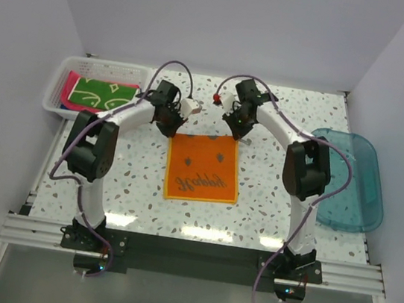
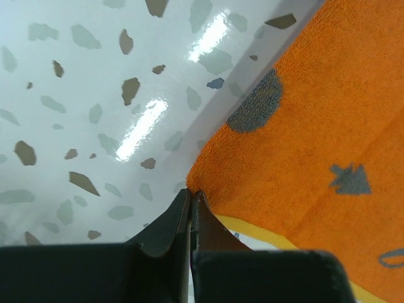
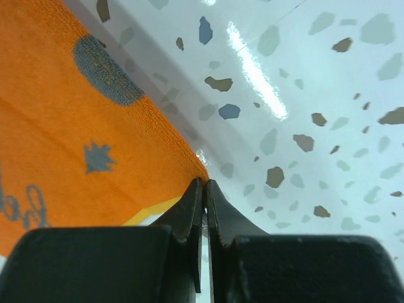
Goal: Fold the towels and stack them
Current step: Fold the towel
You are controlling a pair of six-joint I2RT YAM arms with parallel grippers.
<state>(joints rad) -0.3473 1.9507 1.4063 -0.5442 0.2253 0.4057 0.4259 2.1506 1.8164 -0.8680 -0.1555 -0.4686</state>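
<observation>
An orange towel (image 1: 203, 168) with grey lettering and small grey shapes lies on the speckled table between the two arms, its far edge held up. My left gripper (image 1: 173, 131) is at its far left corner. In the left wrist view the jaws (image 2: 190, 192) are shut, pinching the corner of the orange towel (image 2: 315, 126). My right gripper (image 1: 236, 135) is at the far right corner. In the right wrist view it (image 3: 204, 182) is shut on that corner of the towel (image 3: 63, 126). A green patterned towel (image 1: 104, 95) and a pink towel (image 1: 72, 86) lie in the basket.
A white slotted basket (image 1: 55, 97) stands at the back left of the table. At the right edge is a clear blue plastic tub (image 1: 348, 180). White walls close in the back and both sides.
</observation>
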